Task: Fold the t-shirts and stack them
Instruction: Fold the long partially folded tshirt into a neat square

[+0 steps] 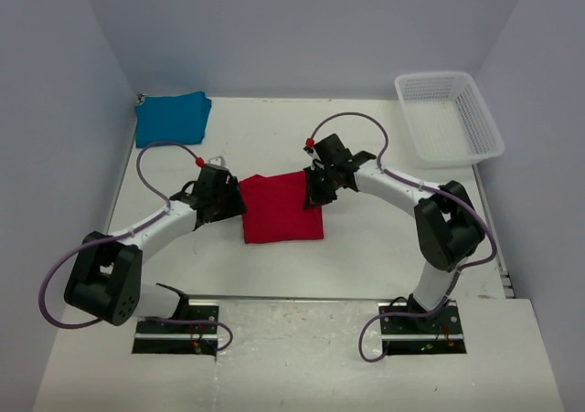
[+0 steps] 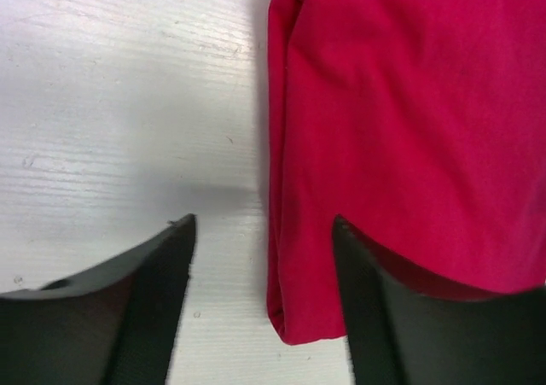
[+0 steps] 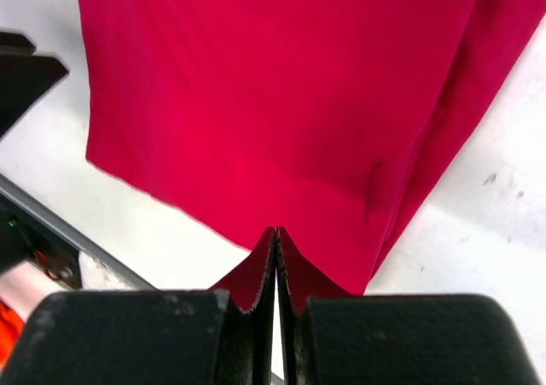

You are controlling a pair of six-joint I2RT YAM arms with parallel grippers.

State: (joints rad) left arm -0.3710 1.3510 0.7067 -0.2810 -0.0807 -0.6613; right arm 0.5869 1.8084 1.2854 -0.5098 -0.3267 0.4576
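Lying on the white, faintly grained tabletop (image 1: 384, 248) are two soft cloth t-shirts, each folded into a flat, roughly square pad. The red t-shirt (image 1: 281, 209) sits in the middle, between the two arms. The teal-blue t-shirt (image 1: 172, 118) rests in the far left corner, well apart from it. The left fingers (image 1: 234, 202) stand open astride the red t-shirt's left edge, one over bare tabletop and the other over the cloth, gripping nothing. The right fingers (image 3: 276, 242) are pressed together, holding nothing, above the red t-shirt's right edge. One rectangular white plastic mesh basket (image 1: 486, 115) stands in the far right corner, away from both shirts.
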